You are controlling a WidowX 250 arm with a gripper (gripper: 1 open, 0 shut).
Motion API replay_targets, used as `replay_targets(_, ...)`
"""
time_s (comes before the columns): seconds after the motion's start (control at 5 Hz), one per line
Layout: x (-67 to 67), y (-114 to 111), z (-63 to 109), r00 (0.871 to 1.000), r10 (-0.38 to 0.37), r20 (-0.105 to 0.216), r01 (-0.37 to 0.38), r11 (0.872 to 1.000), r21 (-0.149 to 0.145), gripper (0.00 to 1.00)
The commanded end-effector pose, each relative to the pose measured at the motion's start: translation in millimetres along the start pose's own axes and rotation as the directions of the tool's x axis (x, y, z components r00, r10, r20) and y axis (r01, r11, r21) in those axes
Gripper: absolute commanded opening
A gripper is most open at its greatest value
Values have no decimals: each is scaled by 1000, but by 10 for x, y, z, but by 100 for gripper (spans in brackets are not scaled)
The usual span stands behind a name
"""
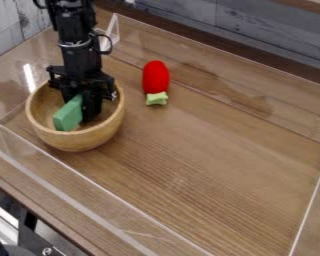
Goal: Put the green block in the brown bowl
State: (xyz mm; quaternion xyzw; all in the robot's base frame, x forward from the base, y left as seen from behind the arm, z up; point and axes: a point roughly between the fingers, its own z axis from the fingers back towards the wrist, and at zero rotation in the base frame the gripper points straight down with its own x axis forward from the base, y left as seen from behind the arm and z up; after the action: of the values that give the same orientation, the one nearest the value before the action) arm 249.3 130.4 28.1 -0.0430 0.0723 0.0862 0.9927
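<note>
The black gripper [83, 99] points straight down into the brown bowl [107, 129], pinching the top of the green block [69, 115], which leans tilted inside the bowl, with a red object [155, 78] on the table [216, 160] nearby

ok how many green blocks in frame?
1. The green block sits tilted inside the brown bowl, with the gripper shut on its upper end. The bowl's far side is partly hidden behind the gripper.
</note>
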Motion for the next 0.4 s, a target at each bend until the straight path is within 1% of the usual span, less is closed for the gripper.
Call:
replay_targets(0.0, 72, 26, 134, 999, 0, 40, -1, 1000, 18, 0)
replay_targets(0.2, 73, 19, 142, 999, 3, 37, -3, 1000, 16, 0)
